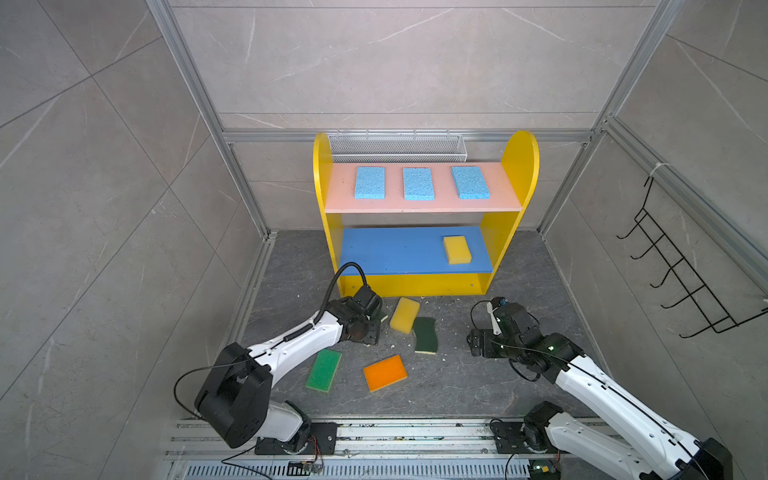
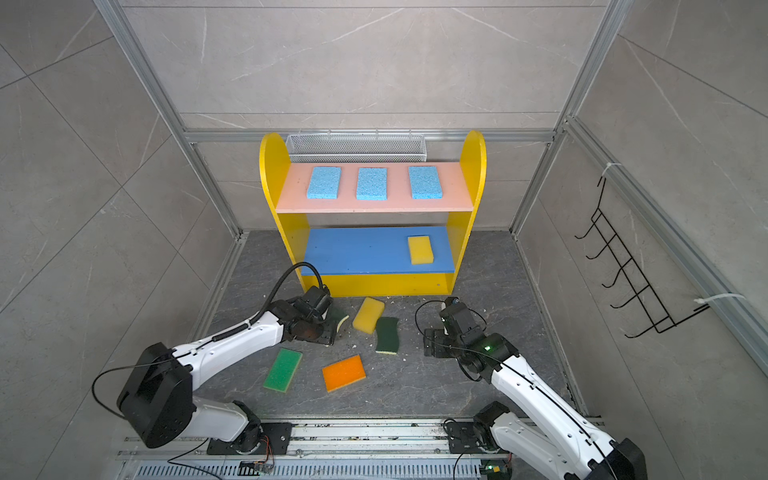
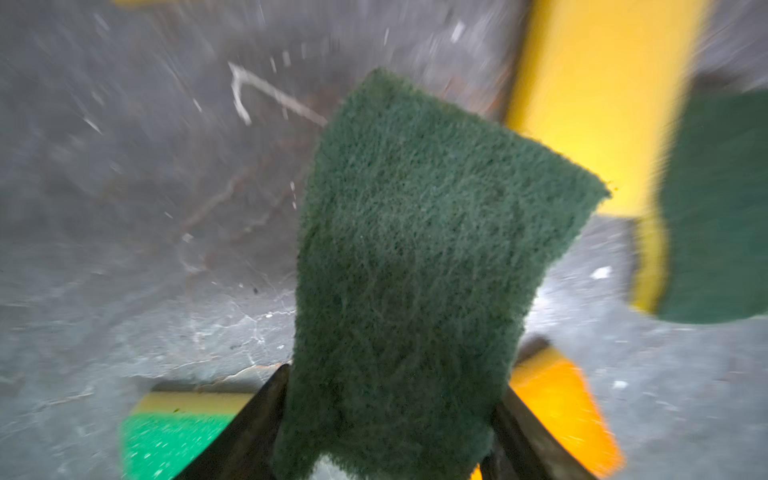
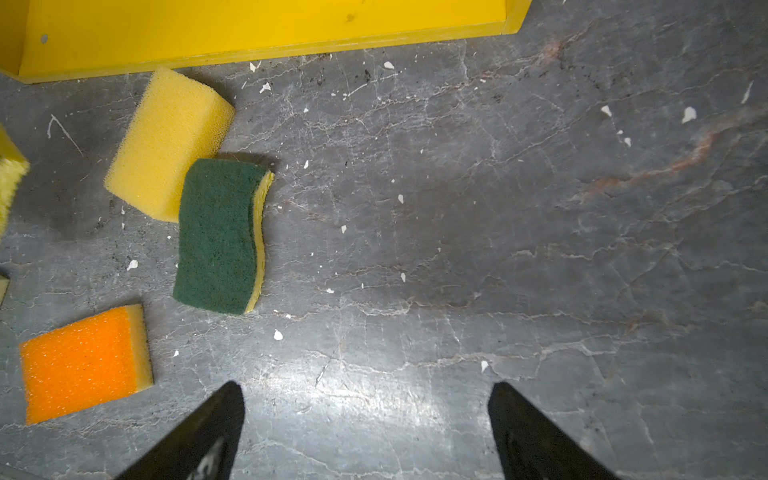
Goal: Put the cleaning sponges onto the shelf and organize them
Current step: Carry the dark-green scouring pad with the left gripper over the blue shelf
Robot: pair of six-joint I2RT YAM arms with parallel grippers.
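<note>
Nearest on the tabletop (image 1: 457,386): bright green sponge (image 1: 323,370) and orange sponge (image 1: 385,372), lying flat. Just beyond, left end effector (image 3: 395,380) partway closed, pinching a dark-green sponge (image 3: 415,249) by its near end; right end effector (image 4: 366,386) wide open, empty. Probably light, soft foam: squashes, sags, so better gripped across the middle. Further, yellow sponge (image 1: 404,314) touching second dark-green sponge (image 1: 426,335). Farthest, shelf (image 1: 519,166): shelved yellow sponge (image 1: 457,249) on the blue board, three blue sponges (image 1: 418,183) on the pink.

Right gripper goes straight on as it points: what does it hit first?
Probably bare floor: the right gripper, open, angles down at it. The dark-green sponge lies aside of that line; the shelf base is beyond. Depth unclear.
</note>
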